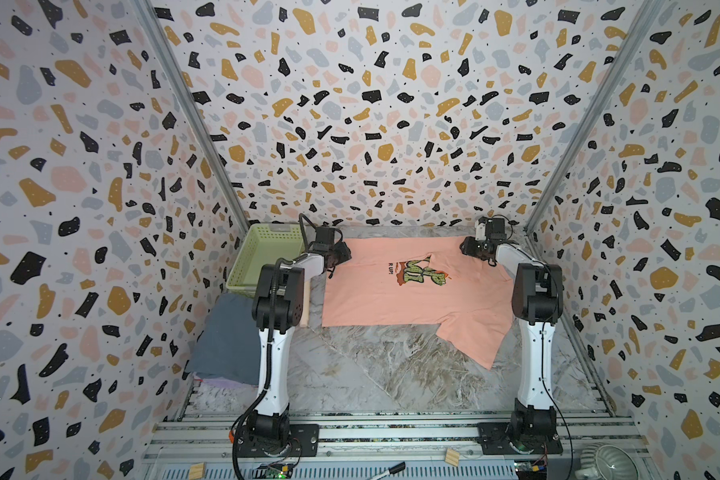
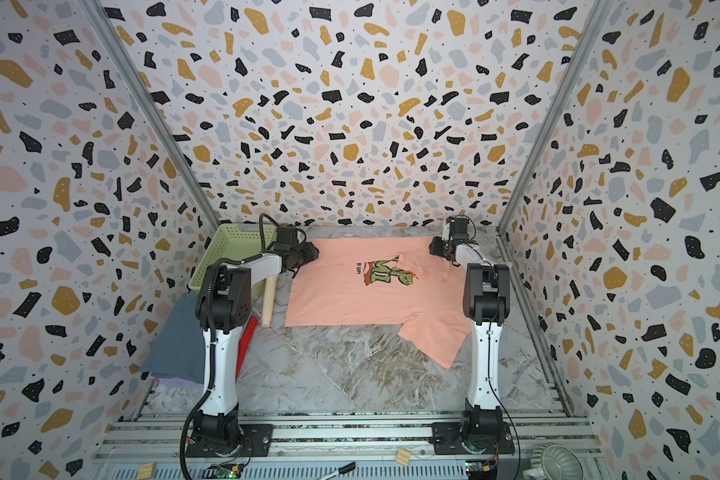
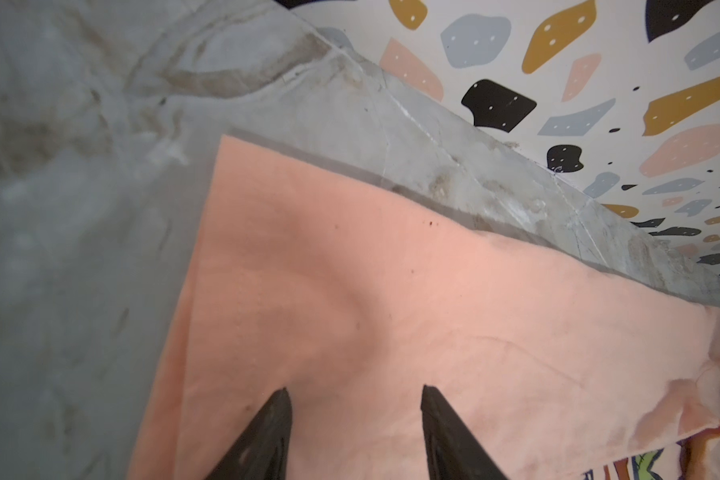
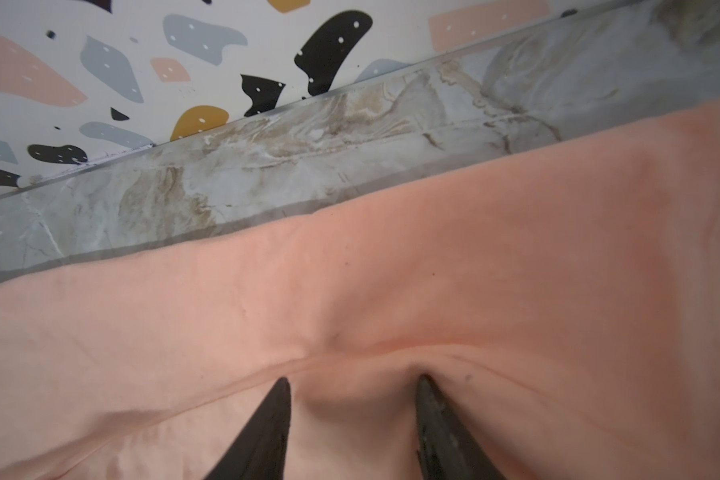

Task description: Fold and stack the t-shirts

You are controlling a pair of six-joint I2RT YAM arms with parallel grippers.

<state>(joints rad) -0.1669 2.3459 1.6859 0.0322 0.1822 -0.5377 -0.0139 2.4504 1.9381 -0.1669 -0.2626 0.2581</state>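
Far left, the folded pile sits beside the green basket: the slate-grey shirt on top, with lavender and red edges peeking out under it. The wooden stick lies just off the peach shirt's left edge, so a sloppy drag could knock it.

The peach t-shirt is spread flat mid-table. The left gripper is at its far-left corner, fingers spread over the cloth and nothing pinched. If it closes from there it might only catch the top layer, or slip off entirely.

Over on the right, one sleeve is flopped over the print and the other sticks out near the arm. The right gripper is also spread, with its tips dug into the fabric and a little ridge puckered between them, not clamped.

My worry is uneven grabs. If one side holds and the other doesn't, the fold comes out skewed, and that loose sleeve bunches up inside.
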